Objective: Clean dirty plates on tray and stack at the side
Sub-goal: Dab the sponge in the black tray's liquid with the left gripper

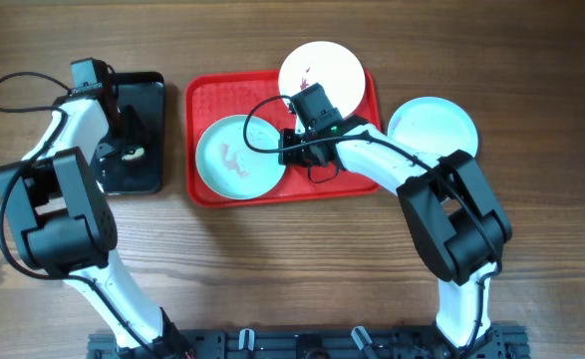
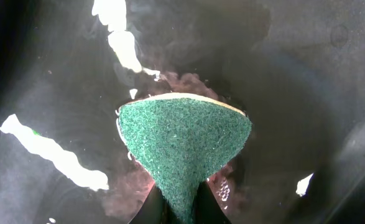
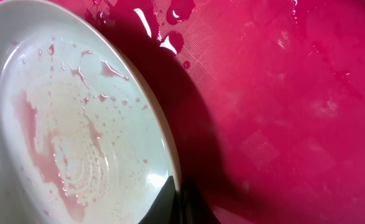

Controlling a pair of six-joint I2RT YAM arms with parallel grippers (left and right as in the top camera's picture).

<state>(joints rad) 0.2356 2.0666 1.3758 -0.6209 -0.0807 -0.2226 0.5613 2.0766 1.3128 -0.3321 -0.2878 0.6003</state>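
The red tray point(image 1: 352, 178) holds a pale blue plate point(image 1: 234, 157) with pink watery smears at its left and a white plate point(image 1: 324, 66) with dark red spots at its far edge. A third, clean plate point(image 1: 434, 125) lies on the table right of the tray. My right gripper point(image 1: 290, 150) is shut on the pale blue plate's right rim point(image 3: 170, 163), which is tilted up off the tray point(image 3: 281, 99). My left gripper point(image 1: 125, 152) is shut on a green scouring sponge point(image 2: 183, 138) and holds it in reddish water in the black tray point(image 2: 306, 74).
The black tray point(image 1: 152, 90) stands left of the red tray, with murky water in it. Water drops lie on the red tray floor point(image 3: 173, 42). Bare wooden table lies in front of both trays.
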